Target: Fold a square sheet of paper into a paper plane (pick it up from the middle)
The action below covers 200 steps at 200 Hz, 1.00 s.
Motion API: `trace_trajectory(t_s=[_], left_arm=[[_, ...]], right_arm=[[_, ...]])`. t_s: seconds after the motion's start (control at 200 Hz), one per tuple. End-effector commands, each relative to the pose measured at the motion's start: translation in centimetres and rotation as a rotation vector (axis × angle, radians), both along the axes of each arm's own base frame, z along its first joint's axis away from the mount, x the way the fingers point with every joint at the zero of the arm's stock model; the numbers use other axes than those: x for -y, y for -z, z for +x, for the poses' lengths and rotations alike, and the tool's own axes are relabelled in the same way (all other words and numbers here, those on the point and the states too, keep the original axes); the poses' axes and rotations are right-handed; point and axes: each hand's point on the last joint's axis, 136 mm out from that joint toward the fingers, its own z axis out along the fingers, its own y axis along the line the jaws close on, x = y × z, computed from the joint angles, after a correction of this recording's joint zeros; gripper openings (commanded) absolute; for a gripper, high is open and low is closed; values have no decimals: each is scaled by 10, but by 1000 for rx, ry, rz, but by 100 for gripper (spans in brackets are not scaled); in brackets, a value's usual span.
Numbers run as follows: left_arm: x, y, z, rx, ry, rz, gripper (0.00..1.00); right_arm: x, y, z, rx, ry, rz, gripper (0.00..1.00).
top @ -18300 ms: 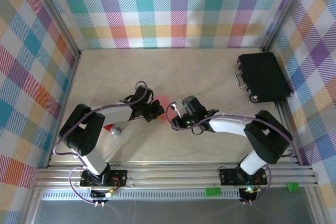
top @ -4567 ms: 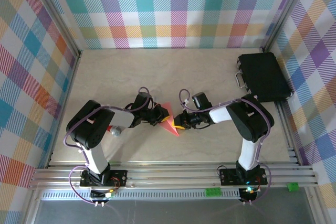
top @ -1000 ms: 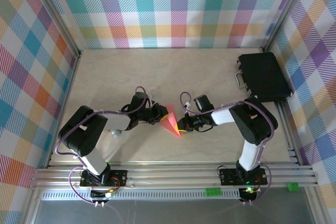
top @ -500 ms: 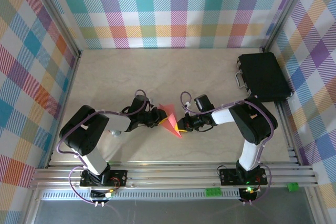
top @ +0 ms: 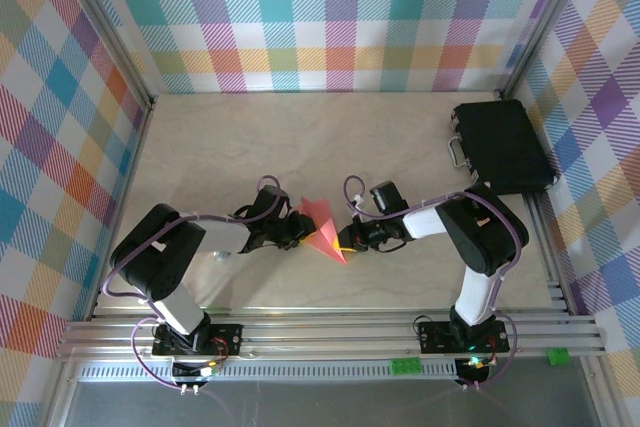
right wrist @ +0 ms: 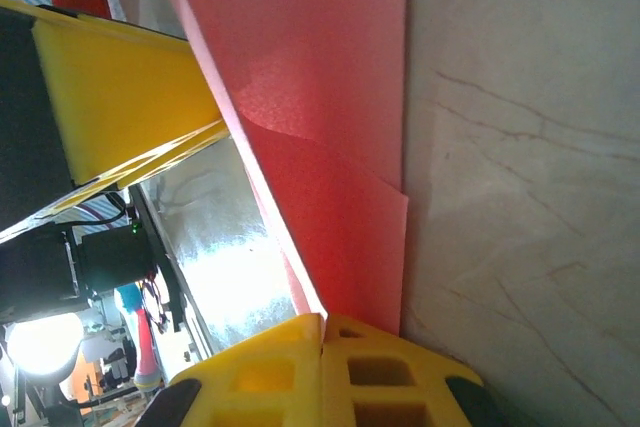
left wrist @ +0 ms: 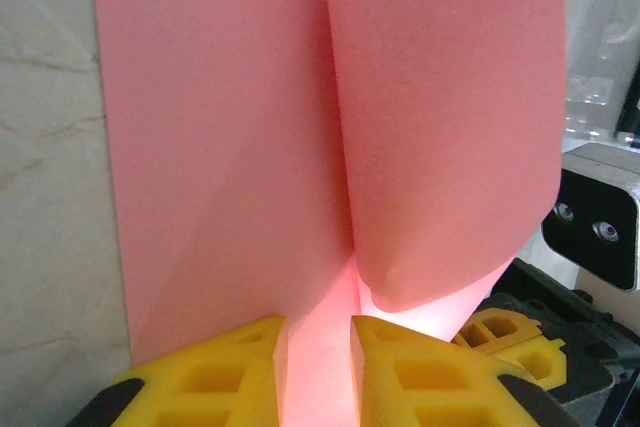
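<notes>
paper plane [left wrist: 230, 147], far end off-frame

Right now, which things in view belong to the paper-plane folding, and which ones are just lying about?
Belong to the job:
- folded pink paper
- right gripper, shut on the paper
- left gripper, fingers slightly apart at the paper's fold

Just lying about:
- black case, far right, apart from the paper

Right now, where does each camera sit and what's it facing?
Top external: above and behind the bases, looking down on the table; left arm, right arm, paper plane between.
Left wrist: on that wrist, looking along the left gripper, jaws apart around the plane.
Right wrist: likewise, along the right gripper, shut on the plane's edge.
Shared: all see the plane.
</notes>
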Motion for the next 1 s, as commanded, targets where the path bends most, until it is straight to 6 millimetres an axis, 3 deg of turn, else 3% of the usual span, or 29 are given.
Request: trace_trajectory(t_s=[0.0, 0.3, 0.705, 0.995], left_arm=[[-20, 29, -26, -101, -26, 107, 24], [-15, 19, -21, -72, -35, 73, 24], [19, -46, 14, 125, 13, -93, 24], [43, -50, 19, 137, 58, -218, 16]], right_arm=[[4, 5, -1, -5, 19, -12, 3], [6, 7, 0, -21, 40, -22, 6], [11, 16, -3, -63, 43, -57, 2], [13, 19, -3, -72, 49, -67, 2]])
